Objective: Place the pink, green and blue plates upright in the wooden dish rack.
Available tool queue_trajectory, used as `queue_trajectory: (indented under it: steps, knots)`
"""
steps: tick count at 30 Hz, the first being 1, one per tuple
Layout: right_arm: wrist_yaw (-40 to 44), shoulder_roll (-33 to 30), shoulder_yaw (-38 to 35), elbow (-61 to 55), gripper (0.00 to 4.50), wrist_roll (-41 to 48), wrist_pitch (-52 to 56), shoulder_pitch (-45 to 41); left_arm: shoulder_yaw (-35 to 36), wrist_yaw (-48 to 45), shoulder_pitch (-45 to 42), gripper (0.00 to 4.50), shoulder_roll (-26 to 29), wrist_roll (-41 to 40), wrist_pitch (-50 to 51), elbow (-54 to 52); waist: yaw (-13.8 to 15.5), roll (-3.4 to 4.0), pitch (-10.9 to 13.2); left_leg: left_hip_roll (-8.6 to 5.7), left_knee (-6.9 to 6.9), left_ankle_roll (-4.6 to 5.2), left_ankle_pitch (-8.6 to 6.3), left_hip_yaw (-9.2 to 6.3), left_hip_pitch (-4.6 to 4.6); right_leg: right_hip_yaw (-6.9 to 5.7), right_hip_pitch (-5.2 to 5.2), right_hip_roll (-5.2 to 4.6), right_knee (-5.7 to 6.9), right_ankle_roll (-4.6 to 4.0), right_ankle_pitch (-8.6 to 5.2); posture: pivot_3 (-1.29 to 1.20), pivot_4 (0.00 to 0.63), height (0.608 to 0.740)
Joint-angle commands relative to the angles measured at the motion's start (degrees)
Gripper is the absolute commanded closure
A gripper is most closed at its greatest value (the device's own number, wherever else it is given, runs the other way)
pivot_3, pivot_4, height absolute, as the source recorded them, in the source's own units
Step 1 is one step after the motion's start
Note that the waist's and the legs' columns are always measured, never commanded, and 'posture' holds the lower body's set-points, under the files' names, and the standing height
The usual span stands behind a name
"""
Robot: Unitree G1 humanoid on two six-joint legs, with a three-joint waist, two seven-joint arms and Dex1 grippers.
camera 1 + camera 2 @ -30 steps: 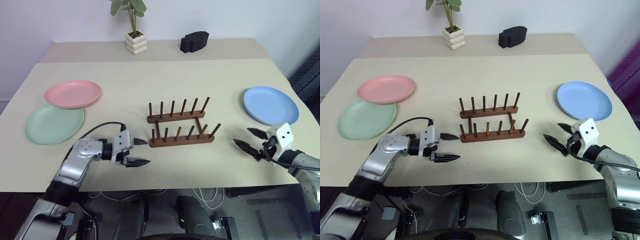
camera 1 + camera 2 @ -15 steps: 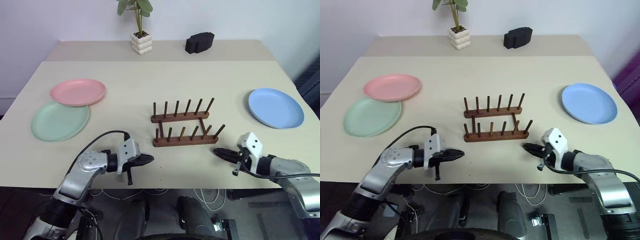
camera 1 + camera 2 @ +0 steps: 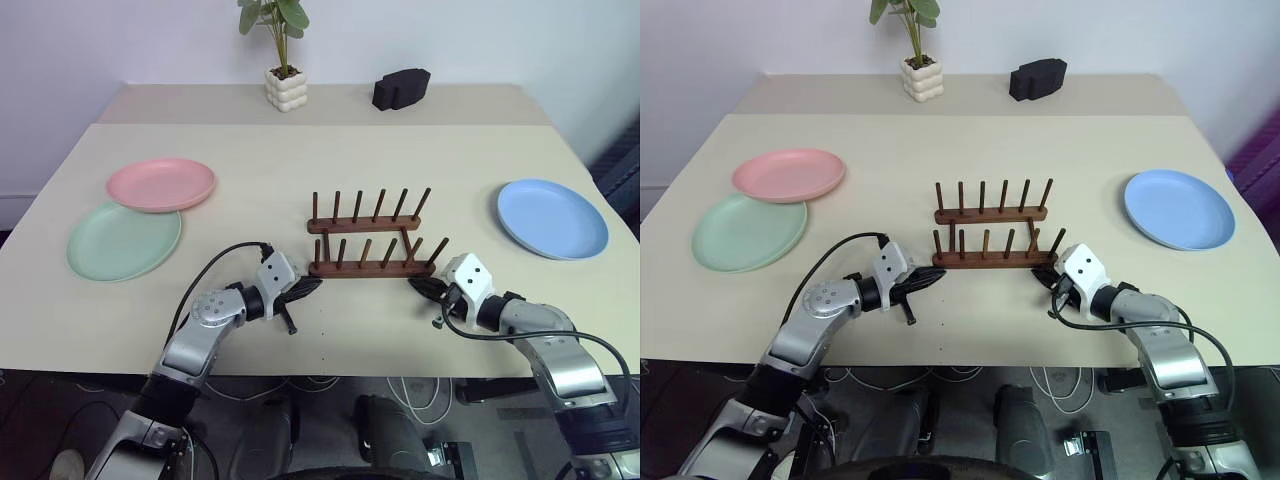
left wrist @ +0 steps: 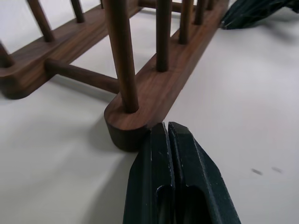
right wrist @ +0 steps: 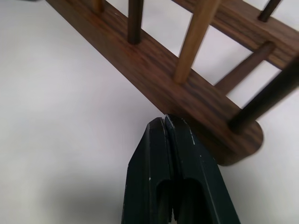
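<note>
Dish rack stands at the centre of the tabletop, with two rows of upright pegs and no plate in any slot. Pink plate and green plate lie flat at the robot's left, the pink one overlapping the far edge of the green one. Blue plate lies flat at the robot's right, well apart from the rack.

Step in hand: judged from the layout, no plate is loaded yet, so the task is at its start. Both arms are set against the near rail of the rack, one at each end, which reads as steadying or repositioning the rack before loading.

Left end effector: fingers clenched together, nothing between them. The tips sit just beside the rounded left end of the near rail; contact appears likely in the left wrist view but cannot be confirmed.

Right end effector: fingers likewise clenched and empty. The tips meet, or all but meet, the near side of the rail close to its right end.

Next move: each end effector must stay against the rack and push it farther along the table, then only the left one opens its fingers. One arm then travels to the plate on its own side, takes the rim, tips the plate on edge, and lowers it between two neighbouring pegs. Plates lying flat offer little rim to grasp, so a low, shallow approach is advisable.
</note>
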Motion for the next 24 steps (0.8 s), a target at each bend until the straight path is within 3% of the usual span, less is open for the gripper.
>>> queue_trajectory:
  steps: [1, 14, 24]
  knots:
    - [-2.16, 0.96, -0.45, 3.79, 4.49, -2.09, -2.94, -2.06, 0.92, 3.03, -1.53, 4.44, -1.22, 1.9, -0.86, 4.63, -0.01, 0.0, 0.0, -0.01, 0.0, 0.0, 0.0, 0.0, 0.01, 0.0, 0.01, 0.0, 0.0, 0.0, 0.0, 0.0, 0.15, 0.73]
    - [-4.27, 4.25, 0.69, 16.54, 4.49, -5.65, -10.59, -11.1, 1.93, 7.03, -8.48, 4.44, -3.94, 4.68, -6.87, 16.73, -0.07, 0.01, -0.01, -0.04, -0.03, 0.01, 0.0, 0.03, 0.14, 0.0, 0.12, 0.01, 0.02, 0.01, 0.02, 0.0, 0.15, 0.73]
    - [-4.11, 4.56, 0.48, 17.84, 4.49, -5.74, -12.64, -11.28, 2.2, 7.51, -8.55, 4.44, -4.59, 4.78, -8.63, 18.73, -0.14, 0.02, -0.01, -0.04, -0.09, 0.01, 0.0, 0.02, 0.31, 0.02, 0.24, 0.01, 0.02, 0.01, 0.01, 0.0, 0.15, 0.73]
